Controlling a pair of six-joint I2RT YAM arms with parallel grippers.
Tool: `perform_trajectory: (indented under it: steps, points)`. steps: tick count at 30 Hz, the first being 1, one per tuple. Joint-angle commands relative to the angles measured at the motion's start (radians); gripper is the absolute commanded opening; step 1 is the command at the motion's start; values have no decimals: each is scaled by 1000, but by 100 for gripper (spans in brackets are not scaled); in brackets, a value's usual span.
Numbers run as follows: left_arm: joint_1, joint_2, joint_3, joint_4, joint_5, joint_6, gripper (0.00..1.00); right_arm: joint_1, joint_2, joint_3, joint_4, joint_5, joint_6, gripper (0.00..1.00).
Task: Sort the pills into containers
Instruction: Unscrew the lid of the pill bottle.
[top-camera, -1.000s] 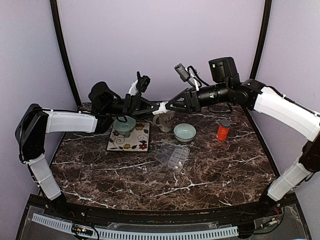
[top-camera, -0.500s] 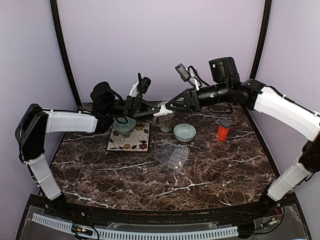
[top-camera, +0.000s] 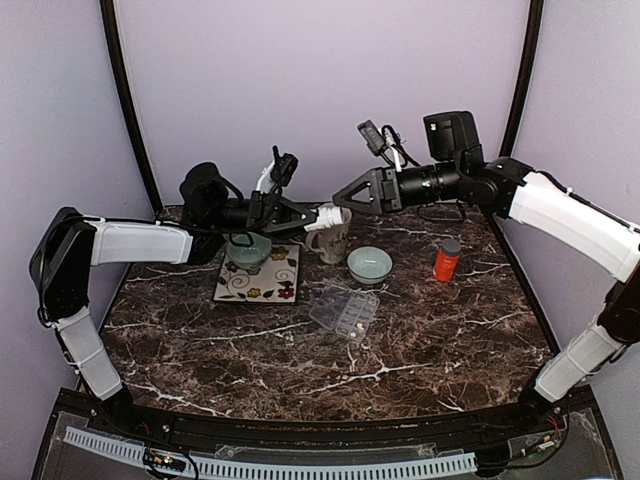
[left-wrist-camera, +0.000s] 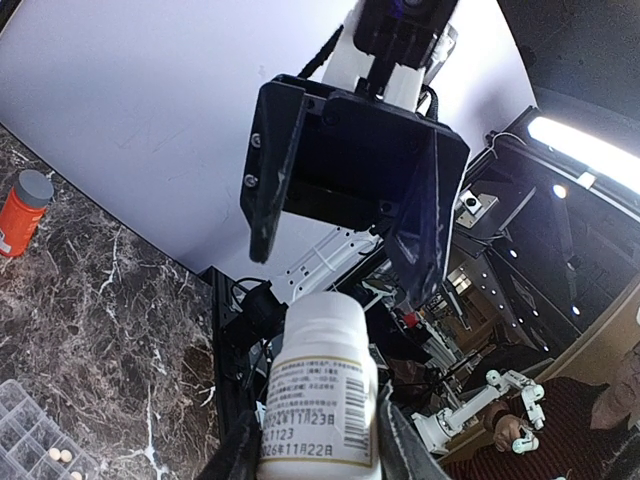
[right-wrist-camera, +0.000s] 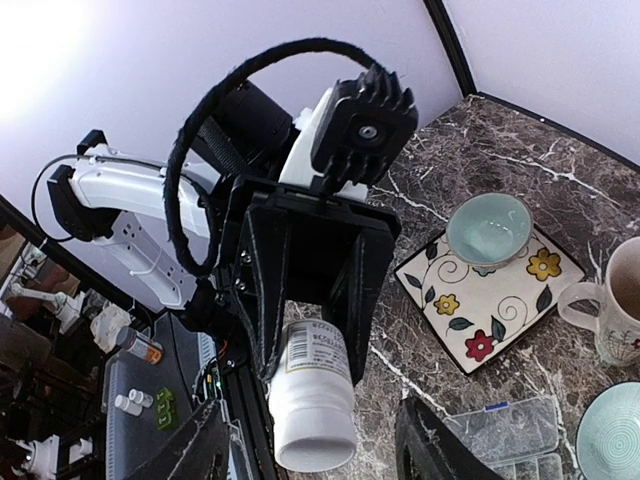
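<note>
My left gripper (top-camera: 316, 215) is shut on a white labelled bottle (top-camera: 331, 214), held level above the mug. The same bottle (left-wrist-camera: 320, 385) sits between my left fingers (left-wrist-camera: 240, 450), its white end pointing at my right gripper (left-wrist-camera: 337, 270). That right gripper (top-camera: 343, 196) stands open just past and slightly above the bottle's end, touching nothing. From the right wrist the bottle (right-wrist-camera: 312, 395) lies in line with my widely spread right fingers (right-wrist-camera: 190, 450). The clear pill box (top-camera: 343, 310) lies open on the table, with pills (top-camera: 351, 325) in its compartments; the pills (left-wrist-camera: 60, 455) also show from the left wrist.
An orange grey-capped bottle (top-camera: 446, 260) stands at the right. One pale green bowl (top-camera: 249, 250) sits on a floral square plate (top-camera: 270, 283), another bowl (top-camera: 370, 264) beside a cream mug (top-camera: 330, 241). The marble tabletop (top-camera: 300, 370) stretches in front.
My right gripper has opened wider and drawn back up and to the right, away from the white bottle's end. The left gripper kept its hold on the bottle, barely moving.
</note>
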Motion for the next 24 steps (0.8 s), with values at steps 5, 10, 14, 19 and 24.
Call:
perform_trajectory:
  steps: [5,10,14,19,24]
  points:
    - [6,-69,8,-34,-5,63,0,-85,12,-1,96,-6,373,57]
    - [7,-80,20,-134,-16,165,0,-97,16,-23,92,-43,511,59]
    - [7,-71,42,-189,-24,225,0,-97,16,-29,71,-48,560,61]
    - [6,-56,71,-218,-29,263,0,-95,23,-52,77,-60,606,60]
    - [7,-45,104,-269,-39,311,0,-87,19,-59,74,-66,626,59]
